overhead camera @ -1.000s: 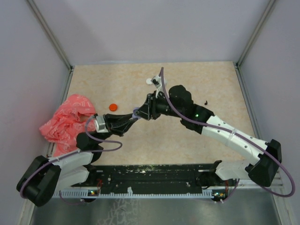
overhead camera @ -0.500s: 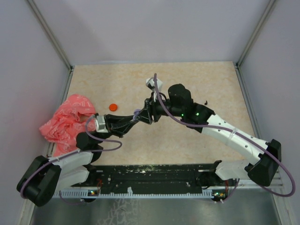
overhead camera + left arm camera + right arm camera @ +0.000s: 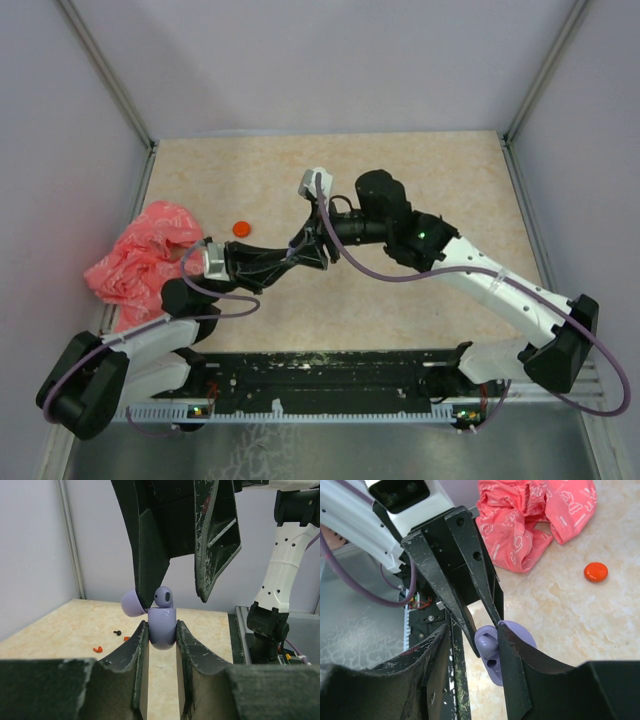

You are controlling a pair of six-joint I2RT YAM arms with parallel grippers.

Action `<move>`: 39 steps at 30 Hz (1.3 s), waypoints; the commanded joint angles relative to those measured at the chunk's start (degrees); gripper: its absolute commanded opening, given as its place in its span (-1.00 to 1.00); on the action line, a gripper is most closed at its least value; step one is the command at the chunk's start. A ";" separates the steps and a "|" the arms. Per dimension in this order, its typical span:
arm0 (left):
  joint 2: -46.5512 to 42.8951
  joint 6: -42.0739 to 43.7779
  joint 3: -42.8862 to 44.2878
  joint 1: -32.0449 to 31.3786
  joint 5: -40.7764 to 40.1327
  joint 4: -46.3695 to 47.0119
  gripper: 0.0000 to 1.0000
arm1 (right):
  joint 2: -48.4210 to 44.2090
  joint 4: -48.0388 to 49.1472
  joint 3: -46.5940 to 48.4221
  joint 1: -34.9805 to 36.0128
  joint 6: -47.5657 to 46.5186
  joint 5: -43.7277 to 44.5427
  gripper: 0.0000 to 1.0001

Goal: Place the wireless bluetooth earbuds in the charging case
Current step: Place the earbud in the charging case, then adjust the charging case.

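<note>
Far to the left of my left pincer [image 3: 161,625] lies a crumpled pink cloth [image 3: 140,262]. Nearer to it, an orange disc [image 3: 240,228] sits on the beige table [image 3: 440,170]. The left pincer is clamped on a lilac charging case [image 3: 161,634], held upright between its fingers, with the lid [image 3: 131,603] flipped open. A lilac earbud [image 3: 163,598] stands in the case's top. My right pincer [image 3: 475,628] straddles that earbud from above, fingers apart, one right against it.
</note>
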 commanded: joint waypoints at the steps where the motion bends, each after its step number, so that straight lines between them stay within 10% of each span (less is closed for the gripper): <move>1: 0.14 -2.20 2.11 -0.81 5.28 15.55 -1.00 | 2.63 -0.27 4.44 0.22 -6.19 -2.65 -0.11; 25: 1.63 2.96 -1.97 -0.74 -0.16 15.54 -1.00 | -1.87 -1.86 7.09 -0.84 -3.10 11.87 0.04; 39: 0.50 0.19 -1.53 -0.64 -0.14 15.54 -1.00 | -4.18 3.27 -5.65 -8.59 -2.95 -11.59 0.13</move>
